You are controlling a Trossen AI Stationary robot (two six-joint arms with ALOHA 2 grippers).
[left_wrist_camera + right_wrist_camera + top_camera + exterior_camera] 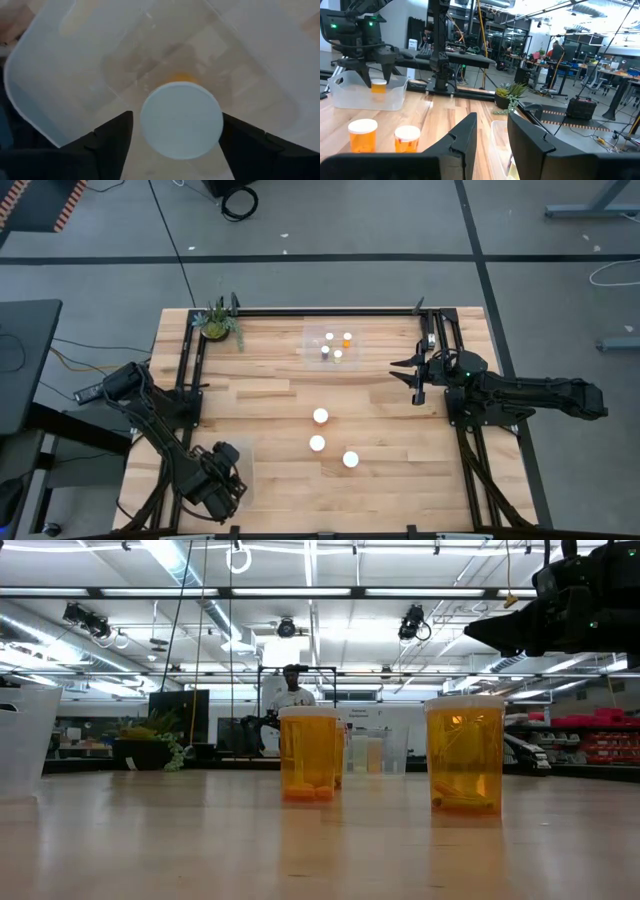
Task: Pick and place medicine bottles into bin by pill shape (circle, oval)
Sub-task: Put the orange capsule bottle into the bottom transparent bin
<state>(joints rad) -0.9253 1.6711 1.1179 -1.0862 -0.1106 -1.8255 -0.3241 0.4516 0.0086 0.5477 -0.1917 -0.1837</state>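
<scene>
My left gripper (177,142) points down over a clear bin (60,75) at the table's near left, open. A medicine bottle's white cap (181,120) shows between its fingers, with a narrow gap on either side. In the right wrist view the same orange bottle (378,86) sits in that bin (350,97) below the fingers. Three white-capped bottles (320,416), (317,443), (351,459) stand upright mid-table. My right gripper (415,375) waits level at the right, mostly shut, nothing between its fingers (492,145).
A second clear bin (312,338) at the far middle holds several bottles. A small green potted plant (218,320) stands at the far left corner. Black frame rails (190,370) run along both table sides. A person (293,690) stands beyond the table.
</scene>
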